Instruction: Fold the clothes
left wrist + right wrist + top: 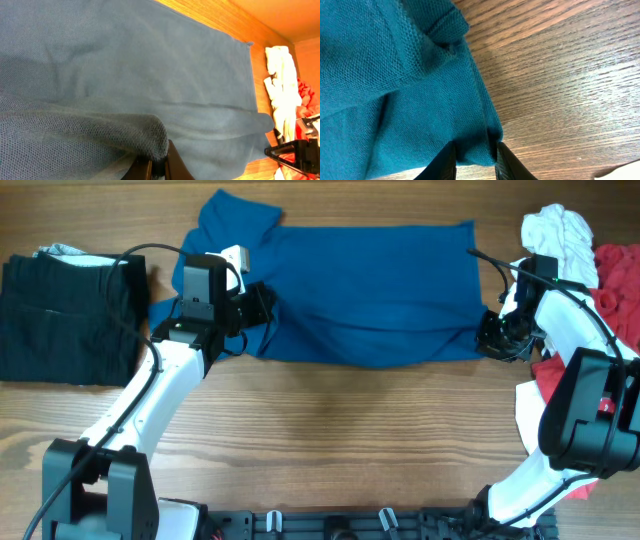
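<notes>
Where the wooden counter runs widest, the blue shirt lies spread flat across its far middle, one short sleeve flared at the upper left corner and soft ripples along the near hem. The left gripper sits at the shirt's left side; in its wrist view its jaws are pressed fully together on a raised, bunched fold of the blue knit, which humps up over the dark fingertips. The right gripper is at the shirt's near right corner, its jaws narrowed but not touching, with a tuck of the shirt's edge lying loose between the two black fingers just above the wood grain. A folded black garment rests at the counter's left end, apart from the shirt. A crumpled white garment lies at the far right, touching a red garment heaped just beside it behind the right arm.
</notes>
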{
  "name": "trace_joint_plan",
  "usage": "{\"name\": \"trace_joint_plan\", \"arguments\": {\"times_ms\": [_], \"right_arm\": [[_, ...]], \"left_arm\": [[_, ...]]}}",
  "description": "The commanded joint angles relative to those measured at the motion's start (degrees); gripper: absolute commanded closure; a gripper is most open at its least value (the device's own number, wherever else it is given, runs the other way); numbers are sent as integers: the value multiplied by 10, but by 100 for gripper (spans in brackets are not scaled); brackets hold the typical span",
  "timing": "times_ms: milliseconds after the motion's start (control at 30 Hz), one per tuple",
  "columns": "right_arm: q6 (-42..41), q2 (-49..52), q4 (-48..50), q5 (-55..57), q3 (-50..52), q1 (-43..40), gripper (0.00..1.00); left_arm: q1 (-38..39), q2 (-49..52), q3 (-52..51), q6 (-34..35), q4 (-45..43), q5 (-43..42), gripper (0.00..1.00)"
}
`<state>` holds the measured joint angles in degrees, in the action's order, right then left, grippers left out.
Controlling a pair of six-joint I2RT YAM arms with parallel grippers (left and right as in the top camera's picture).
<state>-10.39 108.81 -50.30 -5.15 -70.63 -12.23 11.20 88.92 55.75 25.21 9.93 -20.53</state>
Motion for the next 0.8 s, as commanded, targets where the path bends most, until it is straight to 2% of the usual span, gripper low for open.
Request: {"name": "trace_joint_plan", "arguments": {"times_ms": [0, 167, 267, 300, 333, 400, 467, 567, 667, 767], "right_arm": [[-1, 8, 0, -9, 5, 2, 75], [-1, 8, 0, -9, 5, 2, 75], [-1, 8, -1, -9, 5, 2, 75], [-1, 8, -1, -9, 5, 2, 75], [-1, 8, -1, -9, 5, 2, 75], [-1, 8, -5, -9, 5, 2, 74], [-1, 8, -6, -9, 5, 2, 74], [-1, 8, -5, -9, 5, 2, 74], [-2, 8, -6, -9, 5, 2, 74], [-2, 8, -5, -10, 5, 2, 73]], "left_arm": [[3, 21, 6, 7, -21, -9, 96], [3, 63, 6, 7, -79, -9, 96], [3, 87, 6, 7, -96, 3, 81], [2, 92, 6, 6, -95, 2, 69], [-2, 92, 6, 5, -87, 2, 60], [-27, 67, 11, -11, -28, 2, 48], [-75, 12, 15, -40, 87, 16, 46], [-132, -26, 15, -40, 252, 134, 42], [-176, -19, 10, -40, 325, 188, 42], [-199, -10, -7, -56, 324, 212, 42]]}}
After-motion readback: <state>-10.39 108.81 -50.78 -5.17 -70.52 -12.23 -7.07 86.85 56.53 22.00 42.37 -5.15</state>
